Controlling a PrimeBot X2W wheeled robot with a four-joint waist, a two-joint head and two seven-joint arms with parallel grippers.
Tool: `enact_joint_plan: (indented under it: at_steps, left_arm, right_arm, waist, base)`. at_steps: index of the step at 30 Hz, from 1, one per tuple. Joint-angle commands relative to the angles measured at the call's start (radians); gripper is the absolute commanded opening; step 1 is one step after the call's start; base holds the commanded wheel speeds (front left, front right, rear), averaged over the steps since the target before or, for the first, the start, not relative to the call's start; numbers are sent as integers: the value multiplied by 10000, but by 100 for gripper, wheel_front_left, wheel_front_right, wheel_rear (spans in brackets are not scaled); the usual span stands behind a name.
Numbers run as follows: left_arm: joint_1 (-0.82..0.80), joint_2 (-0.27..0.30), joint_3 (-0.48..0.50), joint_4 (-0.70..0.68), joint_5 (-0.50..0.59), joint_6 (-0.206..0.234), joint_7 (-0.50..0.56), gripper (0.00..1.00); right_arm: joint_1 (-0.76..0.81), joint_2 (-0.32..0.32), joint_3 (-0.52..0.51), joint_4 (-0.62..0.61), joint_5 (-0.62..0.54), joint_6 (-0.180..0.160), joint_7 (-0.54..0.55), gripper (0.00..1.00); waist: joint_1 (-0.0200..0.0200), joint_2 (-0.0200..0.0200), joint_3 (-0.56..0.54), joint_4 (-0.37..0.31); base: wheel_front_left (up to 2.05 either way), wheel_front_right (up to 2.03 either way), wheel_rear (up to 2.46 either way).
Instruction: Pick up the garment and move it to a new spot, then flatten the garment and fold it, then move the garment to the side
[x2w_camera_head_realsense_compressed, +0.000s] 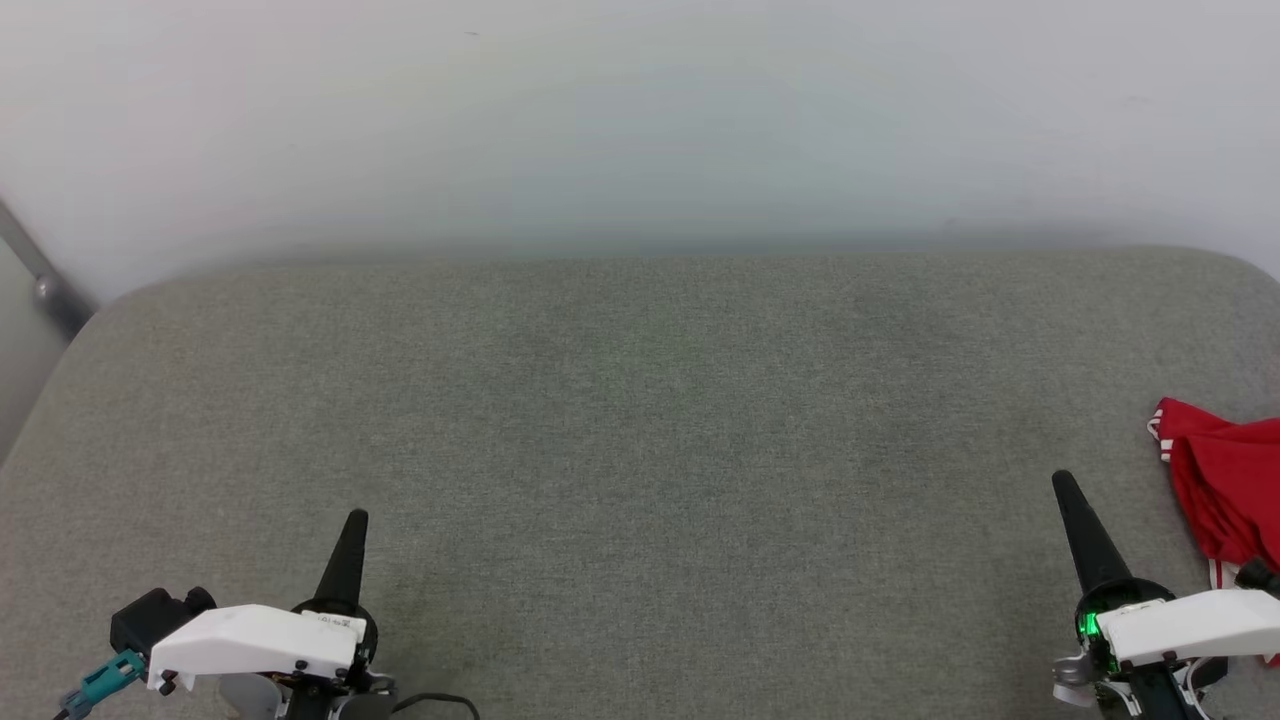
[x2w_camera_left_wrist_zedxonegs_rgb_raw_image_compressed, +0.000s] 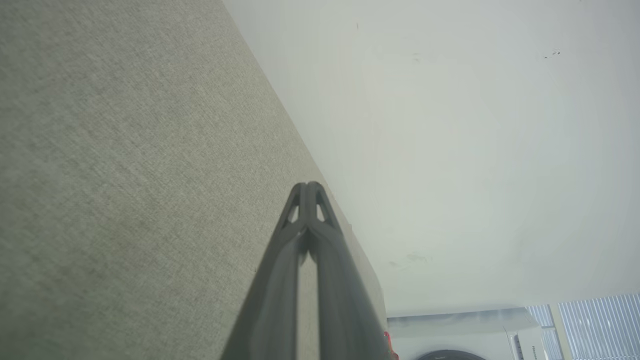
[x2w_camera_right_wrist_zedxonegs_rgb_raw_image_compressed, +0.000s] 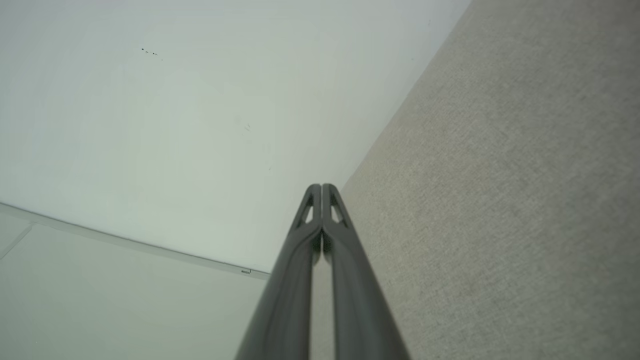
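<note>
The crumpled red jersey (x2w_camera_head_realsense_compressed: 1228, 485) lies at the far right edge of the grey table (x2w_camera_head_realsense_compressed: 640, 420), just to the right of the right hand (x2w_camera_head_realsense_compressed: 1064, 487) and well apart from the left hand (x2w_camera_head_realsense_compressed: 354, 522); both hands are pressed together and empty.

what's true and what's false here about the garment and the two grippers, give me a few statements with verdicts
1. The garment lies spread flat in the middle of the grey surface. False: it is bunched up at the right edge of the head view.
2. The left gripper is shut and holds nothing. True.
3. The right gripper is clamped on the garment. False: its fingers are shut on nothing, with their tip to the left of the garment and apart from it.
4. The garment is nearer the right gripper than the left gripper. True.
</note>
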Motion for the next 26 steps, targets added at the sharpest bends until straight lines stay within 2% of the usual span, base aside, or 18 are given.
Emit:
enact_joint_plan:
  at_steps: [1, 26]
  left_arm:
    - [-277, -9, 131, -21, -233, -125, 69, 0]
    - [-436, -539, 823, 194, -1813, -682, 602, 0]
  right_arm:
    - [-244, 8, -38, 1, 290, -4, 47, 0]
    - [-509, 108, -180, 407, 2350, -4, 202, 0]
  waist:
    - [-1, 0, 6, 0]
    - [-1, 0, 84, 2]
  base:
    - [0, 0, 0]
    - [0, 0, 0]
